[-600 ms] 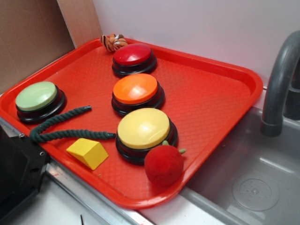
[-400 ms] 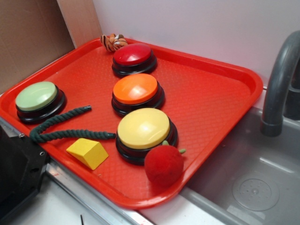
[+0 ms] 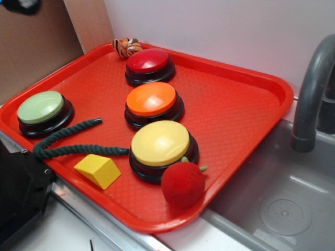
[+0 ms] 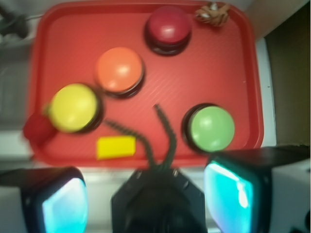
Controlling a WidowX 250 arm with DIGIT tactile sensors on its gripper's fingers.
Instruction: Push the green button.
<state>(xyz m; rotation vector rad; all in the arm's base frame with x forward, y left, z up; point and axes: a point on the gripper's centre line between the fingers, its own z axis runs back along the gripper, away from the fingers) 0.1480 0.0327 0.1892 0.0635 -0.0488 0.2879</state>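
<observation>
The green button (image 3: 41, 107) is a pale green dome on a black base at the left end of the red tray (image 3: 235, 104). In the blurred wrist view the green button (image 4: 212, 127) lies at the tray's near right. My gripper (image 4: 148, 204) is high above the tray's near edge, its two cyan-padded fingers (image 4: 228, 196) wide apart with nothing between them. In the exterior view only a dark bit of the gripper (image 3: 18, 4) shows at the top left corner, far above the button.
On the tray are a yellow button (image 3: 160, 143), orange button (image 3: 152, 99), red button (image 3: 148, 61), dark green rope (image 3: 68, 141), yellow wedge (image 3: 97, 170), red plush ball (image 3: 182, 184) and toy tiger (image 3: 126, 46). A sink with a grey faucet (image 3: 311, 94) lies right.
A dark part of the gripper has come into the exterior view at the top left corner. Nothing on the tray has moved.
</observation>
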